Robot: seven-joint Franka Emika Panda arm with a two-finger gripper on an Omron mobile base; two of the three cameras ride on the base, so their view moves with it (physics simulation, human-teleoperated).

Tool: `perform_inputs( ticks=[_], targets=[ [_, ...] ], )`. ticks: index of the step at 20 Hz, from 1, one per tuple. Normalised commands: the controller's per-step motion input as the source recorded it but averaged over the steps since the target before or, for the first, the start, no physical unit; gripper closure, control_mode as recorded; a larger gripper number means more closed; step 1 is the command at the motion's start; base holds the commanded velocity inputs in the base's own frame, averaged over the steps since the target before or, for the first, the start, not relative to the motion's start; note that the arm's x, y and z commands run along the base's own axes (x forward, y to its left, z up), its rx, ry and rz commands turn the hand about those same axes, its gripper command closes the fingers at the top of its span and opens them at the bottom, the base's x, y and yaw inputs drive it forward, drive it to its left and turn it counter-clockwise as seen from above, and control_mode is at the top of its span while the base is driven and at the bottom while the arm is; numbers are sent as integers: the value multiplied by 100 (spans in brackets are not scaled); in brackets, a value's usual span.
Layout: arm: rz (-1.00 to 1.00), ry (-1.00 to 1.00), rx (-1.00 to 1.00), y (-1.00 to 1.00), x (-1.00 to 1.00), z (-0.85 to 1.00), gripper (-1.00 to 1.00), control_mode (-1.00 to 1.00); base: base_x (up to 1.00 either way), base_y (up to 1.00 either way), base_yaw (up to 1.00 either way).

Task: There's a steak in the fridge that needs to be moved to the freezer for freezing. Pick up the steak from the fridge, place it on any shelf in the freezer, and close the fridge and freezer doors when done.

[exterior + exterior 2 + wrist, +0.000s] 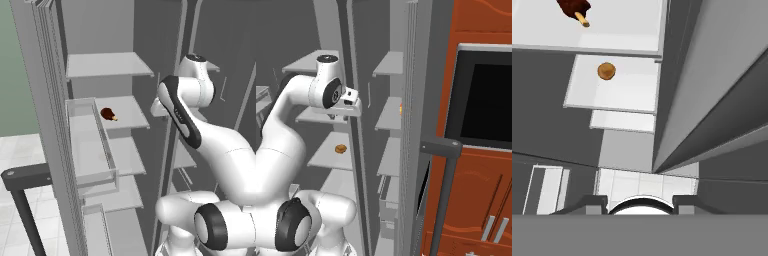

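Nearest, at the bottom of the hand view, the gripper [640, 201] showed two small dark finger tips [592, 202] standing apart with nothing between them, so the jaws were spread and empty. In the left base view the white arm [210, 145] rose from the lower right and bent up toward the middle right of the frame, the hand poised in front of the open unit.

Beyond the tips, in the upper part of the hand view, lay a pale shelf carrying a flat round orange-tan disc [606, 71]; the same disc sat lower left of centre in the right base view.

Nearer than the disc, the steak [107, 113] rested on a broad fridge shelf [131, 111], a little left of centre in the left base view, and at the top edge of the hand view. Nothing touched it. A clear door bin [85, 145] hung just left of it.

By the look of it, the steak would be light and slightly yielding, maybe slick. I would judge the rounded dark body the place to pinch, across its width, not the thin tan end, which could slip out.
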Motion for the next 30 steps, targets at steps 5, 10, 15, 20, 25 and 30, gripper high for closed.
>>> perform_inputs(
  ticks=[5, 10, 15, 20, 25, 30],
  targets=[
    [0, 0, 0, 8, -17, -1, -100, -100, 0, 0, 0],
    [6, -4, 0, 51, -42, 0, -100, -100, 0, 0, 0],
    [16, -3, 0, 69, -6, 0, -100, -100, 0, 0, 0],
    [20, -15, 0, 42, 2, 0, -100, -100, 0, 0, 0],
    [16, -20, 0, 17, 5, 0, -100, -100, 0, 0, 0],
    [7, -12, 0, 3, 15, -11, -100, -100, 0, 0, 0]
  ],
)
